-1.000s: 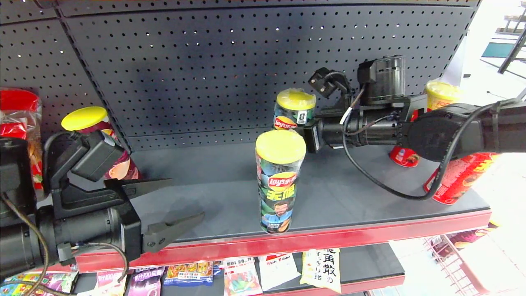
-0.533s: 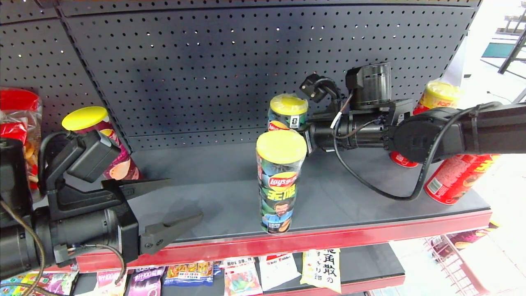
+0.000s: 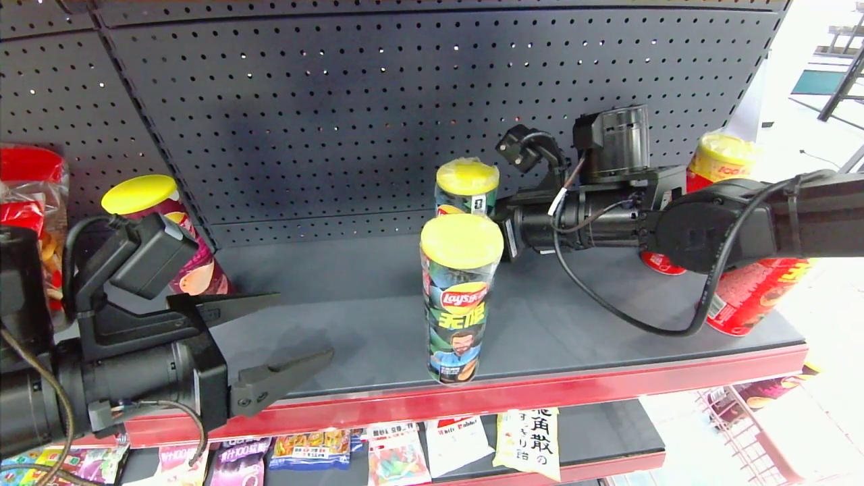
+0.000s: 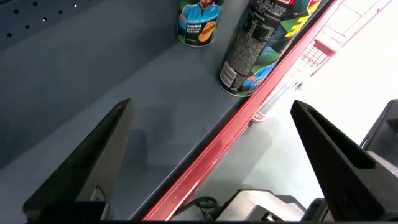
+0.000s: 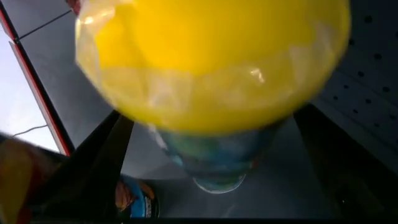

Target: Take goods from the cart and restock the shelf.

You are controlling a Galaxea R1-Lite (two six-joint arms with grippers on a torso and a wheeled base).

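Both arms up: your left end effector [image 3: 304,327], spread wide, hangs at the shelf lip [image 3: 607,385]; the front can [image 3: 461,304] stands at that edge; behind it your right end effector [image 5: 214,168] hangs open at the rear can [image 3: 466,187], likely light, stiff, slick; open shelf [image 3: 351,297] leftward, pegboard [image 3: 337,121] behind.

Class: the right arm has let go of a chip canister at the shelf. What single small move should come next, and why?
Probably draw the open right gripper back from the canister. The right gripper is open at it just behind the front canister, already lined up in a row. The head view hides its base, but, let go, it must rest on the shelf.
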